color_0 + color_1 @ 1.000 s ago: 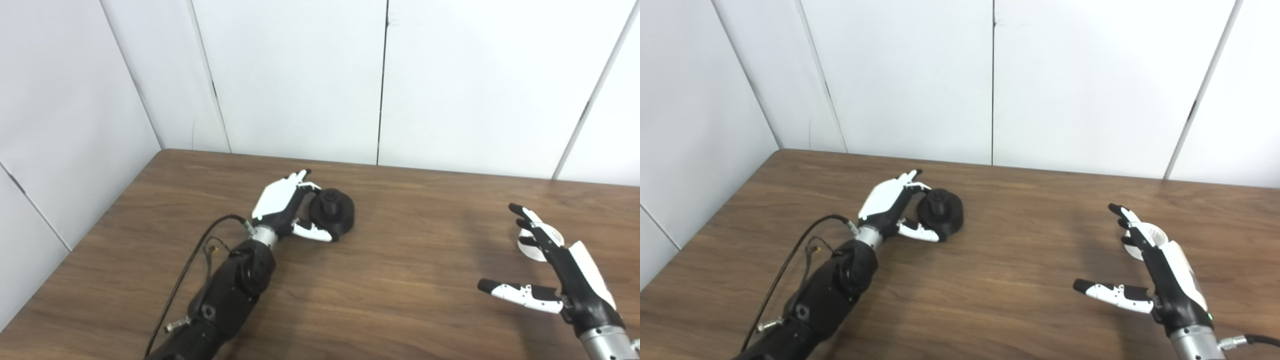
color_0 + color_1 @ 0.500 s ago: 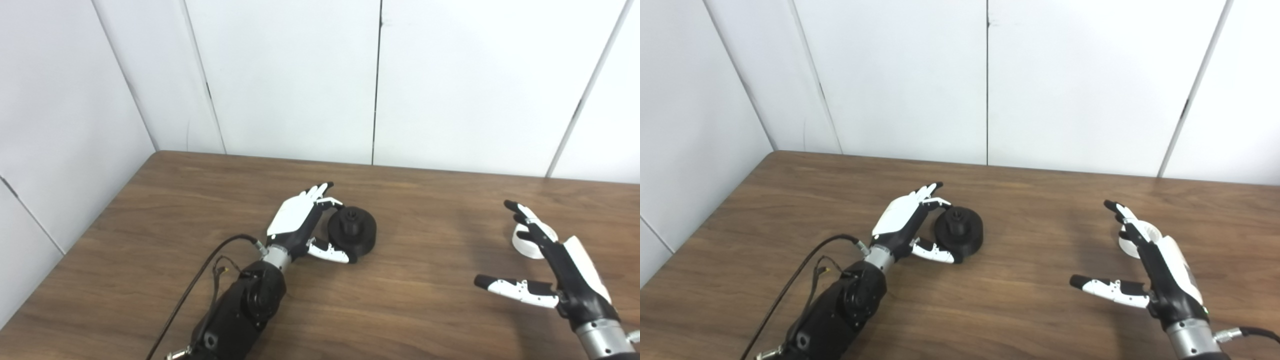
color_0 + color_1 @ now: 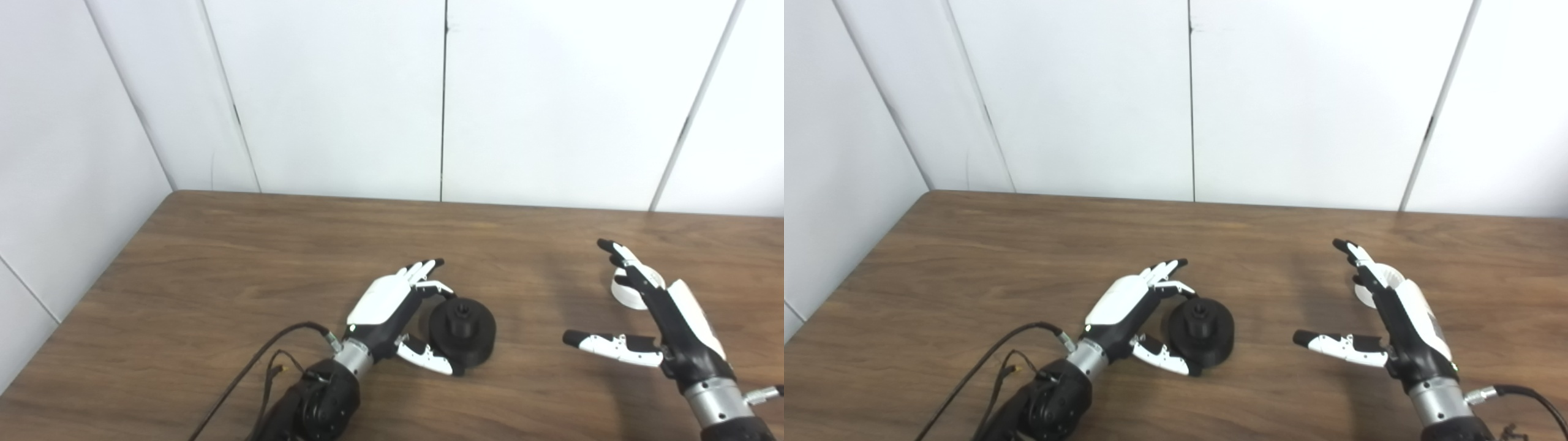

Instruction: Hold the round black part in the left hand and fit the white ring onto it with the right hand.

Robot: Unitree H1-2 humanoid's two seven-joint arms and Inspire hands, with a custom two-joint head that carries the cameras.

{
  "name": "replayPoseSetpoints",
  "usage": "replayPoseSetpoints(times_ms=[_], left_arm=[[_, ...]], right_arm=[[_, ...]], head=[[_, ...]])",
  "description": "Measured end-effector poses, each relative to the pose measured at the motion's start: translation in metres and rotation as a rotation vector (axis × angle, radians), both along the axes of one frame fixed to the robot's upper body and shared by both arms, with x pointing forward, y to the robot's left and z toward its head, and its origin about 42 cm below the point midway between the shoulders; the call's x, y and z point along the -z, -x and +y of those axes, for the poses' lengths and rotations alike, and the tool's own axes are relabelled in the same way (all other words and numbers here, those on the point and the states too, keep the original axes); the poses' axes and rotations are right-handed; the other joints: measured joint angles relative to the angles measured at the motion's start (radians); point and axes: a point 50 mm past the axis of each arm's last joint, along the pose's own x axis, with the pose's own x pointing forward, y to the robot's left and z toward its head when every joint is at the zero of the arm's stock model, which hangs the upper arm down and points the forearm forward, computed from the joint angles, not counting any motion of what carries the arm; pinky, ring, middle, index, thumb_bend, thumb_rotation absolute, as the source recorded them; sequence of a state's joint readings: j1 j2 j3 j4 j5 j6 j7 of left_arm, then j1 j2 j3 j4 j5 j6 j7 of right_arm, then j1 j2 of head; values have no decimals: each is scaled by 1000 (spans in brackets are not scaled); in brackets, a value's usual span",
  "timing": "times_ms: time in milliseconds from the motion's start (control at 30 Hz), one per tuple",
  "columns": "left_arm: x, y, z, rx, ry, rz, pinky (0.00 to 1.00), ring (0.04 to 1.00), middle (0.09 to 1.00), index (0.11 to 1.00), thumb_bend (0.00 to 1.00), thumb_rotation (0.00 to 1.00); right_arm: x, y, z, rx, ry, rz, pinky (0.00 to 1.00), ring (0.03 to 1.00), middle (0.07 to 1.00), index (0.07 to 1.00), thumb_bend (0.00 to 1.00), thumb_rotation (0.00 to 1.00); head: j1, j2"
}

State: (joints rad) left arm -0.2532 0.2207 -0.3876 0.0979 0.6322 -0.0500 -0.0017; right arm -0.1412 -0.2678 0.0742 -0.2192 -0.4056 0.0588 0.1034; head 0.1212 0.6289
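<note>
Clearly the left hand (image 3: 392,312) cups the round black part (image 3: 462,334) on the table (image 3: 245,257) (not lifted); right hand (image 3: 664,324), spread, stays above the white ring (image 3: 631,293) far right of it; close fingers evenly.

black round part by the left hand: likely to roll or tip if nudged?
Probably neither: the black round part sits flat, squat and wide on the table. It looks rigid, so a nudge from the left hand likely slides it across the smooth wood.
</note>
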Motion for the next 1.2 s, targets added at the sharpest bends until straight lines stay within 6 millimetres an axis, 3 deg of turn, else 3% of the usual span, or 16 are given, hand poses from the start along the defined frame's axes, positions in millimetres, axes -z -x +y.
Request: replayPoseSetpoints(times_ms=[367, 500, 533, 667, 867, 1033, 1200], left_arm=[[1, 17, -18, 84, 13, 24, 1000, 1000, 1000, 610, 969, 359], [2, 19, -18, 99, 15, 17, 1000, 1000, 1000, 609, 967, 352], [2, 20, -17, 102, 15, 16, 1000, 1000, 1000, 609, 967, 349], [3, 21, -12, 101, 19, 23, 1000, 1000, 1000, 610, 959, 366], [2, 19, 12, 111, 11, 22, 1000, 1000, 1000, 612, 940, 354], [1, 17, 27, 110, 2, 19, 1000, 1000, 1000, 614, 927, 334], [1, 17, 28, 118, 14, 34, 1000, 1000, 1000, 614, 925, 313]], right_arm=[[-5, 2, 8, -1, 0, 1, 835, 929, 970, 941, 871, 390], [-7, 3, 12, -5, 6, -3, 848, 936, 969, 940, 865, 381], [-9, 4, 15, -6, 6, -9, 852, 938, 969, 940, 865, 382], [-9, 5, 22, 6, -3, 6, 850, 942, 973, 939, 862, 380], [-10, 8, 34, 12, 2, 5, 840, 940, 967, 936, 857, 371], [-9, 8, 46, 4, 6, 2, 825, 936, 967, 926, 873, 372], [-10, 8, 49, 7, 3, 1, 858, 946, 968, 931, 858, 368]], head=[[-69, 25], [-185, 23], [-186, 23], [-328, 5], [-446, -11], [-474, -12], [-476, -11]])
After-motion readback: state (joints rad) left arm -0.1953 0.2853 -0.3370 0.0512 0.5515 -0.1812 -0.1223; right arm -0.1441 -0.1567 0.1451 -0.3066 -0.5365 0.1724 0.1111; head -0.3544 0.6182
